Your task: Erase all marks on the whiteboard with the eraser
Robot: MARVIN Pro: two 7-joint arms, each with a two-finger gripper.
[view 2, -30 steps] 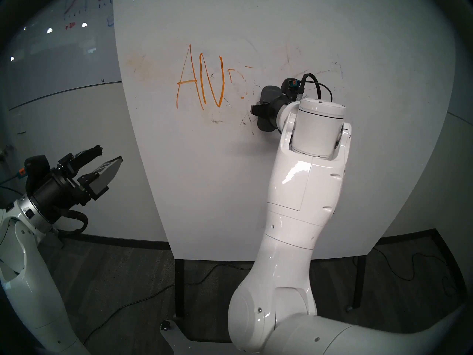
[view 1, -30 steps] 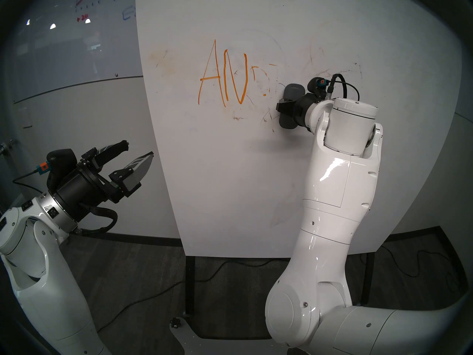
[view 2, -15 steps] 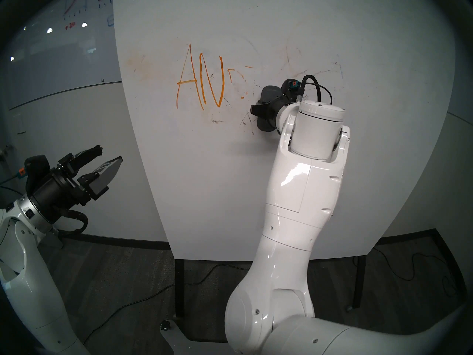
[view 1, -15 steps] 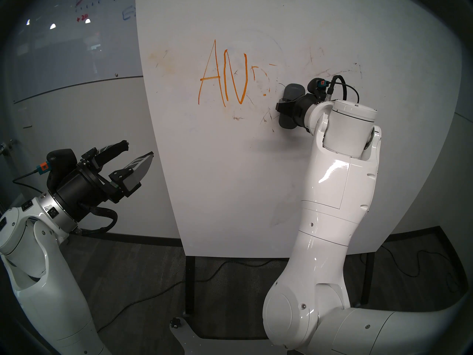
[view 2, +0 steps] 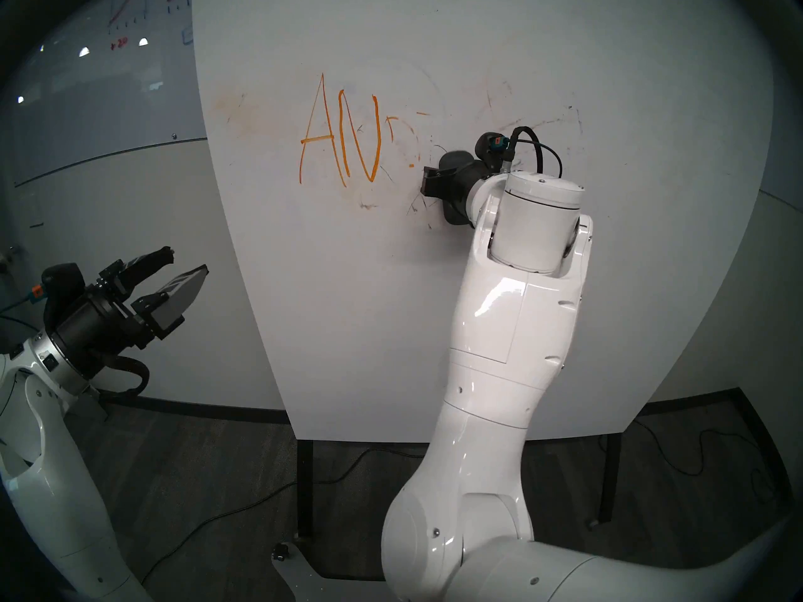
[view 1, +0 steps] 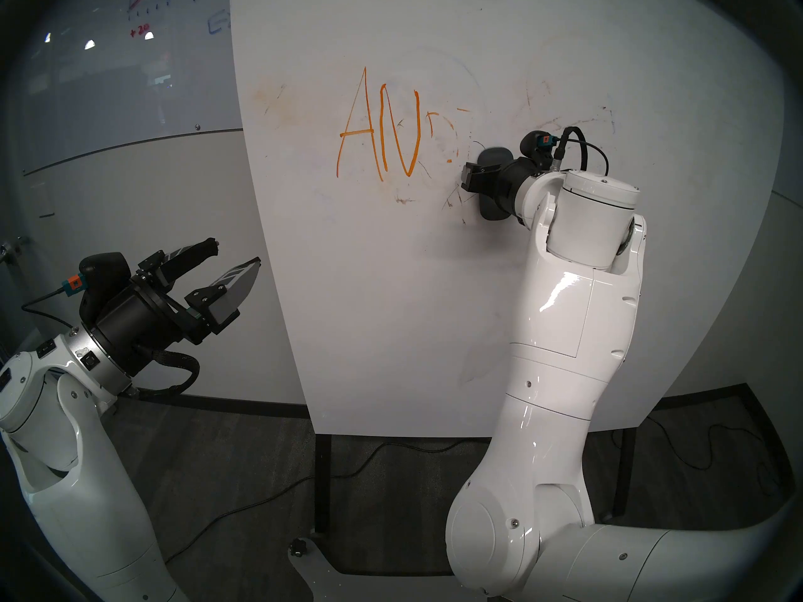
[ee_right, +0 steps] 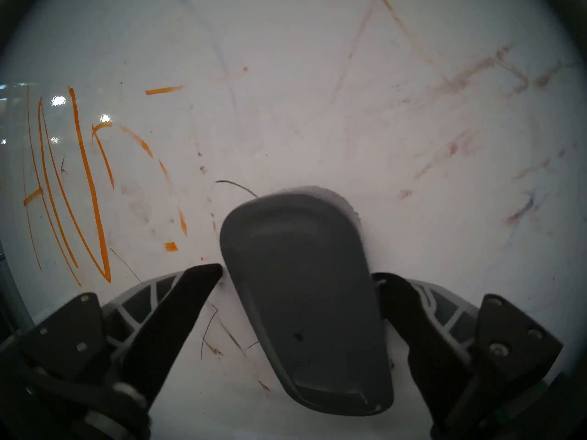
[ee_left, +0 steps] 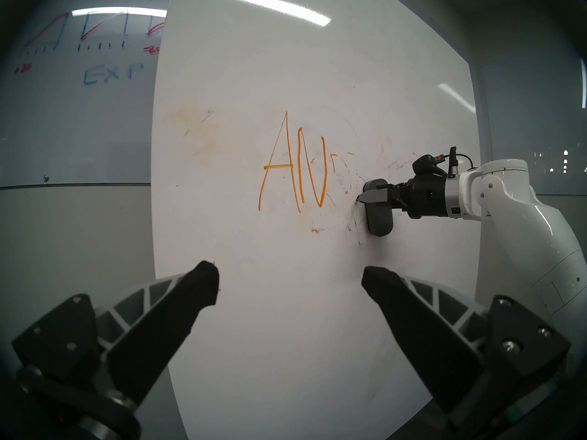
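You had the right gripper (ee_right: 297, 272) levelled at the whiteboard (view 1: 391, 305) with its fingers spread, one on each side of the eraser (ee_right: 301, 302); their tips stood just beside its long edges and white board showed between the left finger and the block, so I read that as no pinch on it. The eraser sat with its face flat against the board, long axis nearly upright and a little tilted, just to the right of the orange marks (view 1: 378, 132), of which the A and N were whole and only scraps of the later letters showed. What kept it on the board, I could not tell from the pictures. It looked like a light, stiff shell with smooth rounded sides, probably slippery under hard fingertips and likely to twist if taken near an end. You would have done best to close on the two long sides about the middle, near the small dot, squarely enough that pressing into the board did not rock it. Your left gripper (ee_left: 290, 277) hung well apart to the left, fingers spread and empty
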